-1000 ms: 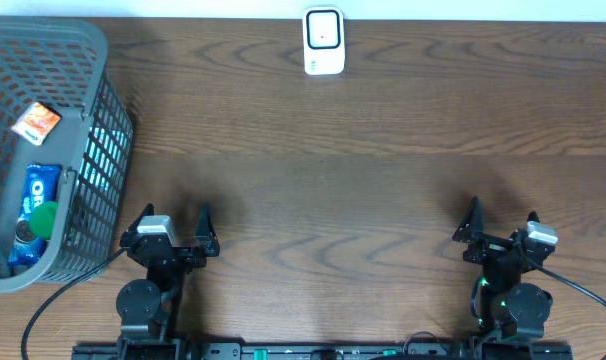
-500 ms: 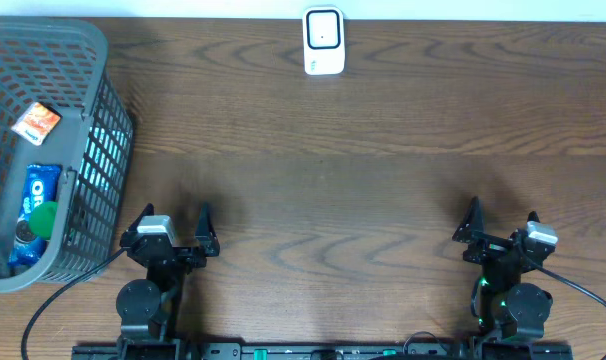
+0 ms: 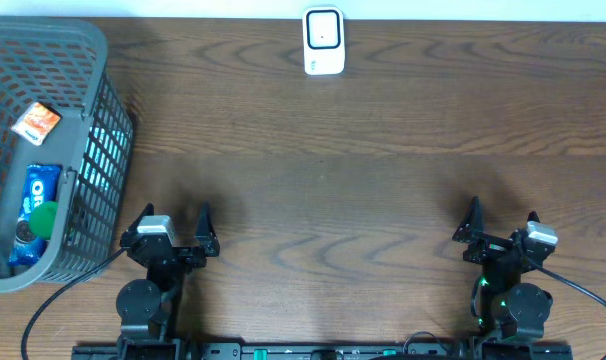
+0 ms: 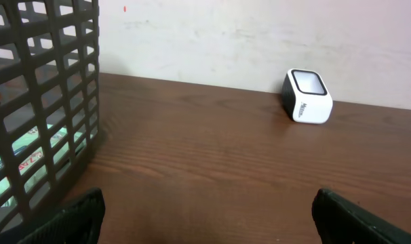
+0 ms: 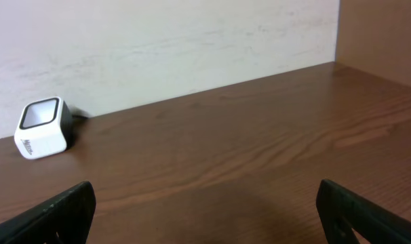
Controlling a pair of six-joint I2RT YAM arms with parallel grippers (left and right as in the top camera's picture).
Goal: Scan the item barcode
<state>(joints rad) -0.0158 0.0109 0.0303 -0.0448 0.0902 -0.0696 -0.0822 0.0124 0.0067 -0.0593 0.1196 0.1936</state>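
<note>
Looking down, only the overhead view shows the basket's (image 3: 80, 140) Oreo pack (image 3: 38, 195) plainly.

At twelve o'clock on the worktop (image 3: 363, 180), close to the far edge: barcode scanner (image 3: 323, 41). At nine to ten o'clock, running past the left edge: mesh basket (image 3: 108, 150), well apart from the scanner. Inside the basket, along its right wall: snack packet (image 3: 35, 121) farther back, Oreo packet (image 3: 38, 195) in front of it. At seven o'clock, just beside the basket's near corner: left claw (image 3: 175, 212). At five o'clock, near the front edge: right claw (image 3: 502, 210).
</note>
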